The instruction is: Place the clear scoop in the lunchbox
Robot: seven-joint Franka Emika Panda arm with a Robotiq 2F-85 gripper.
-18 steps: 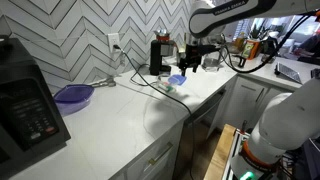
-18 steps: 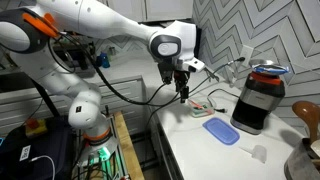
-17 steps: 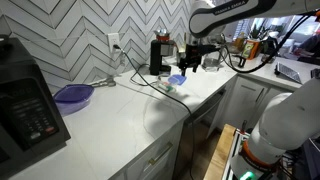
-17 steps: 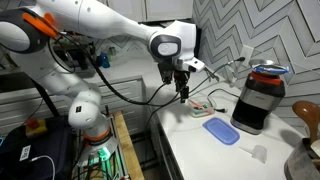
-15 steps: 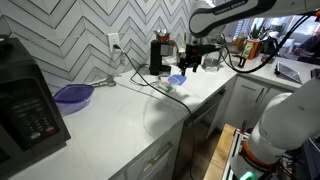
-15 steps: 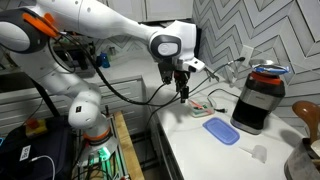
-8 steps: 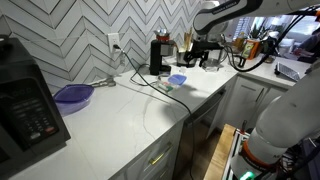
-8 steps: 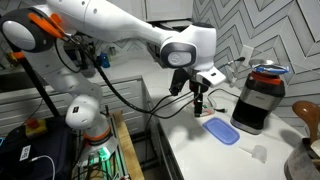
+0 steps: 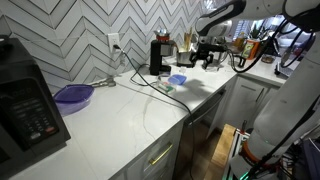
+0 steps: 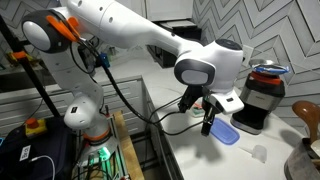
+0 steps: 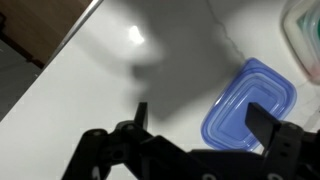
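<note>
The lunchbox is a small, low, blue translucent container on the white counter, seen in both exterior views [image 9: 177,79] [image 10: 222,131] and at the right of the wrist view [image 11: 250,105]. My gripper [image 10: 208,122] [image 9: 207,58] is open and empty; it hovers just above and beside the lunchbox. In the wrist view the two dark fingers [image 11: 200,118] straddle bare counter and the box's near edge. A small clear object that may be the scoop [image 10: 258,153] lies further along the counter, apart from the gripper; in an exterior view it shows beside the blue lunchbox.
A shallow purple dish [image 9: 73,95] sits near the black microwave [image 9: 25,100]. A dark coffee machine [image 10: 262,95] [image 9: 160,55] stands by the tiled wall. Cables [image 9: 150,80] cross the counter. A clear green-rimmed container [image 11: 305,40] lies next to the lunchbox. The counter edge [image 10: 170,140] is close.
The arm has swung along the counter and lowered; the gripper went from above the green-rimmed container to right beside the blue lunchbox. The gripper stays open and empty.
</note>
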